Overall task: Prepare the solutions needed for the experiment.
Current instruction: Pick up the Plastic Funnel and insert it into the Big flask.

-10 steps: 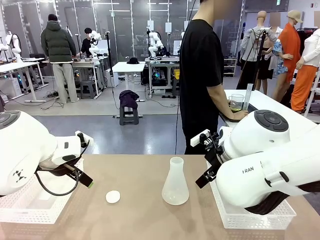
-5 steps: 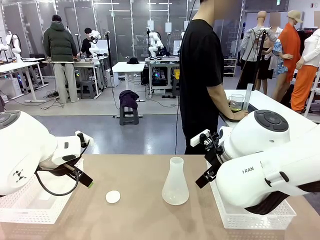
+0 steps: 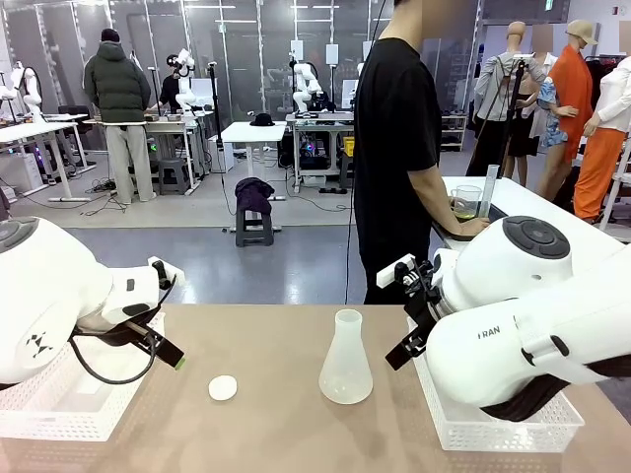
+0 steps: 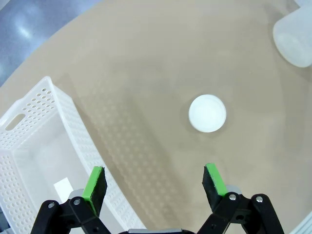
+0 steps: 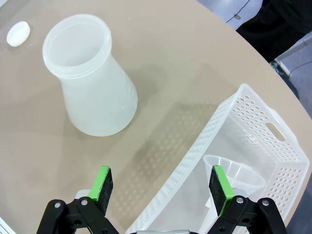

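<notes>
The flask (image 3: 346, 360) is standing open on the bench (image 3: 286, 434), its cap (image 3: 223, 387) lying aside — seemingly awaiting filling — while the left gripper (image 4: 155, 180) and right gripper (image 5: 163, 183) are hovering, jaws apart, empty.

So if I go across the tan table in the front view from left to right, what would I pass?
white perforated basket → small white round cap → translucent conical flask → second white perforated basket
</notes>
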Available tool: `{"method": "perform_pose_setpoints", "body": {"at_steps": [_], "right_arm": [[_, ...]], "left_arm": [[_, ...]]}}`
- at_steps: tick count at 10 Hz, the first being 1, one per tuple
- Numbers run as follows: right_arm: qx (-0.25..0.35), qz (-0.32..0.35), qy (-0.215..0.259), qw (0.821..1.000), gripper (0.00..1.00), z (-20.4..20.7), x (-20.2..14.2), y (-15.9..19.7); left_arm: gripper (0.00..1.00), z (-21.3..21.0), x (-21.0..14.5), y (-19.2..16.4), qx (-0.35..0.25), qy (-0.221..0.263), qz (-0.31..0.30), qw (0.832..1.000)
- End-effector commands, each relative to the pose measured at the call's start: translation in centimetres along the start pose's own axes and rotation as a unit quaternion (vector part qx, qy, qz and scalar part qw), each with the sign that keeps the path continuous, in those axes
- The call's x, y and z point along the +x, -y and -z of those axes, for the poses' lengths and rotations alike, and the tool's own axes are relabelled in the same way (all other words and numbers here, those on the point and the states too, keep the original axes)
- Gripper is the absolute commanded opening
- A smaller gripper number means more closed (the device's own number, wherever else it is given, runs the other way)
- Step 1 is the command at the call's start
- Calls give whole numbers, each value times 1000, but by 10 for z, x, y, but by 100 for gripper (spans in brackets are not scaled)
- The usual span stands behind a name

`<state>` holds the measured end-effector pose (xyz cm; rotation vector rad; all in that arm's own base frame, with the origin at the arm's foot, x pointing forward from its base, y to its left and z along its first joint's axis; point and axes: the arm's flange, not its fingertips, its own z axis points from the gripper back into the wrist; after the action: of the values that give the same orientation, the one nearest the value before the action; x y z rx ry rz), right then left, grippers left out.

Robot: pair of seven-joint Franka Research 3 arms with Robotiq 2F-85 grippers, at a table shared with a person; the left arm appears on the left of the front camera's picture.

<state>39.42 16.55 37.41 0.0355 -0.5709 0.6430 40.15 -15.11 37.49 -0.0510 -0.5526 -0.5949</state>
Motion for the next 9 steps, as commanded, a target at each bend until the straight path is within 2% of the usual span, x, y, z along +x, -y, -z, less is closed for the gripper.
{"method": "perform_pose_setpoints", "body": {"at_steps": [1, 3, 5, 6, 7, 8, 9], "right_arm": [[34, 66, 13, 997, 100, -22, 6, 18], [97, 97, 37, 990, 100, -46, 10, 34], [166, 144, 88, 972, 100, -64, 13, 50], [161, 193, 80, 965, 100, -69, 16, 58], [184, 156, 87, 967, 100, -72, 17, 57], [147, 164, 78, 972, 100, -81, 19, 43], [147, 164, 78, 972, 100, -81, 19, 43]], "left_arm": [[100, -22, 7, -21, -60, 24, -18, 998], [100, -38, 13, -37, -130, 30, -67, 989], [100, -46, 12, -48, -206, 47, -98, 972], [100, -48, 12, -52, -220, 46, -109, 968], [100, -48, 11, -51, -223, 44, -76, 971], [100, -62, 10, -41, -196, 51, -102, 974], [100, -62, 10, -41, -196, 51, -102, 974]]}}
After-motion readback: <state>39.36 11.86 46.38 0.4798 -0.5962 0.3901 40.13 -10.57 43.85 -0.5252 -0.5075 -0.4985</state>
